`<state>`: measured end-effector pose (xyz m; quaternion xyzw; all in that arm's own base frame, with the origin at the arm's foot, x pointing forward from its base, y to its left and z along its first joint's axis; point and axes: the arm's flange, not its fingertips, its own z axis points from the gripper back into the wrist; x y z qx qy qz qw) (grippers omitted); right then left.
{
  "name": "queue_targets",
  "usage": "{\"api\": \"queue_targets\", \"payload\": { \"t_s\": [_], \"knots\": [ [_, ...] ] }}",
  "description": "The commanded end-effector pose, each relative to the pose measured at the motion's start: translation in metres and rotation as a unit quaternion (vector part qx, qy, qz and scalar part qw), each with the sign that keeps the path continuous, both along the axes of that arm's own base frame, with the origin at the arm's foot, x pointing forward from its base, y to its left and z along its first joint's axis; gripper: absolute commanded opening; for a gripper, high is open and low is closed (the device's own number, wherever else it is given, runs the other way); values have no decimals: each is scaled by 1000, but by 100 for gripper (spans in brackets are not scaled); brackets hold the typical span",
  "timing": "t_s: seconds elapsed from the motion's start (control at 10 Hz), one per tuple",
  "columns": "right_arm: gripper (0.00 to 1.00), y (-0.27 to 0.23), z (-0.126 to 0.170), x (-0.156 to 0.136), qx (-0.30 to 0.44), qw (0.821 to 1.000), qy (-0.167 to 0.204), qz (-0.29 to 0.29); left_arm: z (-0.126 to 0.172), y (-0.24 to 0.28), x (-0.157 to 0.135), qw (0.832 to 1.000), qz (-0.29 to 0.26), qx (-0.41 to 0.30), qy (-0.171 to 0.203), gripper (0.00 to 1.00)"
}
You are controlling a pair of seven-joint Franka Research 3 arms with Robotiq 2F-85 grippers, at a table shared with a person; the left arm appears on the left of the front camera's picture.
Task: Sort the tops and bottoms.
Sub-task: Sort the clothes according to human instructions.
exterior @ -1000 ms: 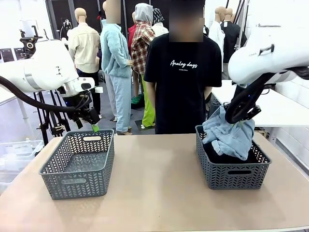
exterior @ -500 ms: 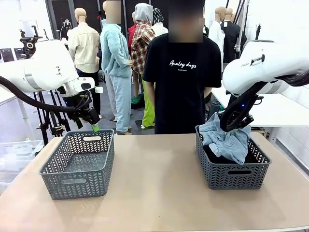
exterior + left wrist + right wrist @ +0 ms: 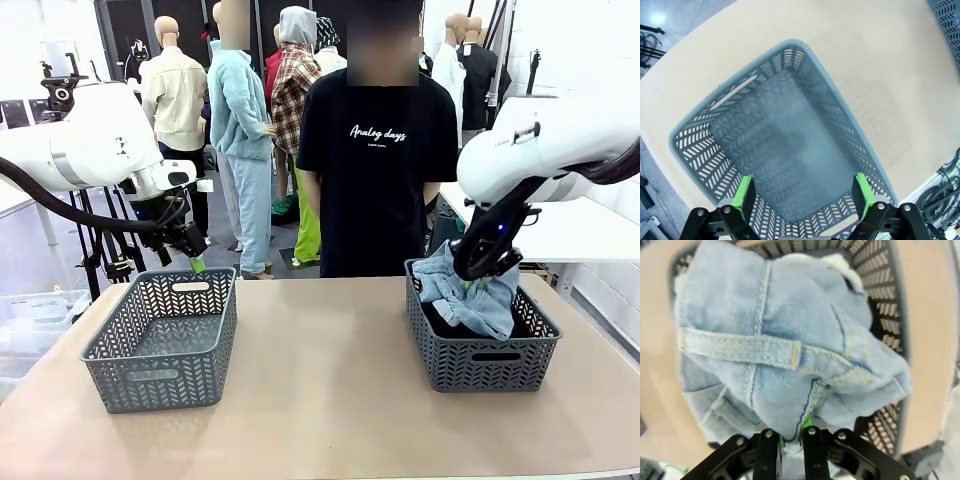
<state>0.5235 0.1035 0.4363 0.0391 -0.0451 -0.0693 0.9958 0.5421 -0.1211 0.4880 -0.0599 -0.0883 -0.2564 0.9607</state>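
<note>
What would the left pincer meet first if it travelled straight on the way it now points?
Probably the bare floor of the grey basket: the open left pincer points down into it, with nothing visible between, though depth is unclear.

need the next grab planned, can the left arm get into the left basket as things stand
Probably yes: the left gripper hangs open right above the left basket, and nothing sits between its fingers and the basket floor.

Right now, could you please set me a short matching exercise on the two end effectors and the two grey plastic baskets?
Things:
1. left end effector
2. right end effector
3. left grey plastic lattice basket
4. right grey plastic lattice basket

States:
A. holds pale light-blue denim garment over something dark
B. open, above a basket
C. nothing inside
D. shut on denim

Pairs: 1-B, 2-D, 3-C, 4-A
</note>
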Motion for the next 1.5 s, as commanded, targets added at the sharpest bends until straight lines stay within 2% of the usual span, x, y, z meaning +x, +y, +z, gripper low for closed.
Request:
{"api": "queue_targets", "payload": {
  "t_s": [0.0, 0.3, 0.5, 1.0, 1.4],
  "knots": [
    [0, 16, -47, 4, 0, 999, 34, 23, 1, 1, 0, 1000, 2, -6, 0, 100],
    [0, 20, -96, -2, 12, 996, 81, 22, 1, 1, 0, 1000, 2, -6, 0, 100],
    [0, 19, -109, -6, 10, 994, 103, 22, 1, 1, 0, 1000, 2, -6, 0, 100],
    [0, 19, -90, -6, 15, 996, 84, 25, 1, 1, 0, 1000, 2, -6, 0, 100],
    [0, 18, -87, -5, 19, 996, 80, 25, 1, 1, 0, 1000, 2, -6, 0, 100]
  ]
}}
